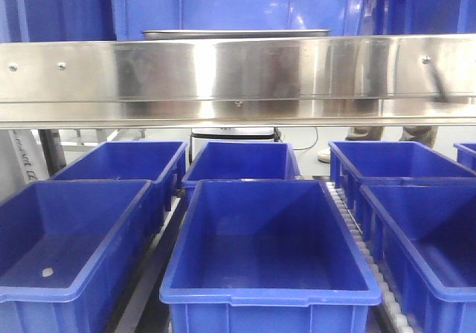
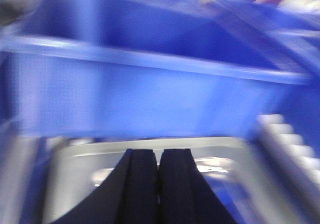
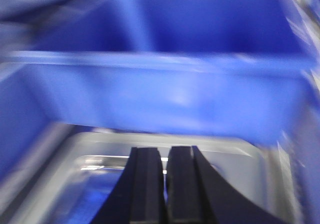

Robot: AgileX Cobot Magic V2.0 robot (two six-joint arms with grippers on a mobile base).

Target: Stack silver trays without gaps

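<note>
The left hand (image 2: 159, 184) is seen only in its own wrist view, where two black fingers (image 2: 142, 184) are pressed almost together, a thin slit left between them. The right hand (image 3: 165, 186) is likewise shown only from its wrist, its black fingers (image 3: 147, 186) nearly closed with a narrow gap. Nothing is gripped between either pair. Both views are blurred.

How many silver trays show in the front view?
1: a silver tray on the upper level, only its rim showing above the steel rail; more may be hidden. Each wrist view also shows one, left tray and right tray, identity unclear.
</note>
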